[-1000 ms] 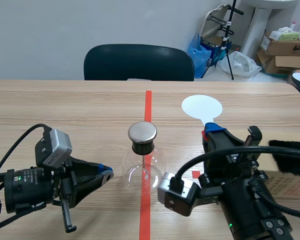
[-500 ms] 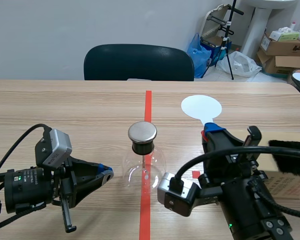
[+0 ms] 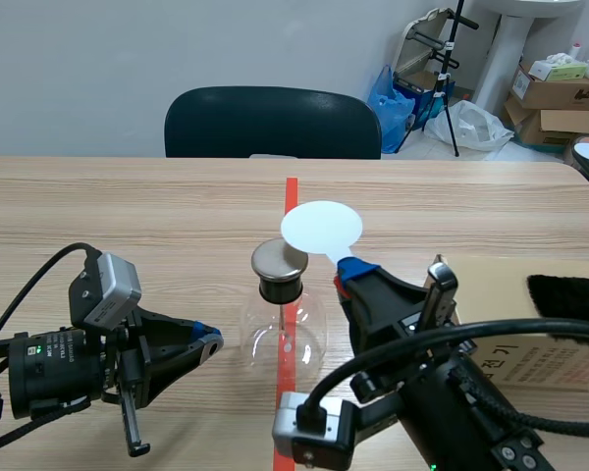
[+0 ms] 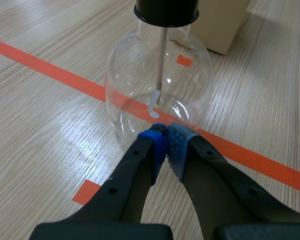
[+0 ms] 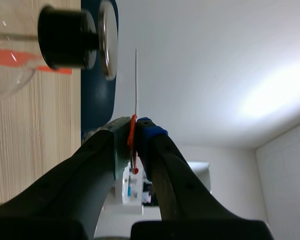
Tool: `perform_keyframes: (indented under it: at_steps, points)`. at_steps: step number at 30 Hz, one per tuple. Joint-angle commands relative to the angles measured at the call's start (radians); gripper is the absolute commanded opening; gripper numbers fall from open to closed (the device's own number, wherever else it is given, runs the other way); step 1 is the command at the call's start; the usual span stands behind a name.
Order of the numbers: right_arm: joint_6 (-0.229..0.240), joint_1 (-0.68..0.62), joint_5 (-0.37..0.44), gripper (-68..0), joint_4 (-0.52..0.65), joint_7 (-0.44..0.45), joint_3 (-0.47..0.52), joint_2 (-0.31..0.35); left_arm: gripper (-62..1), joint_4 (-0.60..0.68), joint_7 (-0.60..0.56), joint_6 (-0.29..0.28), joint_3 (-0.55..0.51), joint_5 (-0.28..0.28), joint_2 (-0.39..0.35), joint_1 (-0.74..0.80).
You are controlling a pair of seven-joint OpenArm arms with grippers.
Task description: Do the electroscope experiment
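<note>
while left pincer (image 4: 166, 132) sits closed (empty), right pincer (image 5: 135, 123) clamps white disc (image 3: 321, 227).

Light wood-grain table (image 3: 157, 216). On it: a glass flask (image 3: 283, 329) with black stopper and metal cap, upright mid-table on the orange-red tape line (image 3: 291, 196). A cardboard box (image 3: 491, 280) sits well right of it.

I see the flask (image 4: 157, 95) as clear, glossy glass throwing highlights, with a thin bright metal rod (image 4: 161, 55) inside. Its top plate (image 3: 280, 259) looks like brushed metal with a dull sheen, above a matt black stopper (image 3: 280, 288). The white disc (image 3: 321, 228) is flat, matt and sheet-thin. The table (image 3: 128, 206) shows wood grain with a faint gloss; the box (image 3: 491, 280) looks like plain cardboard.
</note>
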Motion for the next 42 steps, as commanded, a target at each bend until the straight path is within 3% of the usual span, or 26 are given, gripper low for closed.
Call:
perform_keyframes:
  at_steps: [1, 11, 42]
  points:
    - [-0.010, 0.014, -0.002, -66.7, 0.015, 0.023, 0.008, 0.008, -58.3, 0.023, -0.017, -0.001, 0.001, -0.013, 0.005, 0.000]
    - [-0.010, 0.014, -0.003, -66.7, 0.015, 0.142, 0.008, 0.008, -58.3, 0.023, -0.017, -0.001, 0.001, -0.013, 0.005, 0.000]
    - [-0.010, 0.014, -0.003, -66.7, 0.015, 0.144, 0.008, 0.008, -58.3, 0.023, -0.017, -0.001, 0.001, -0.013, 0.005, 0.000]
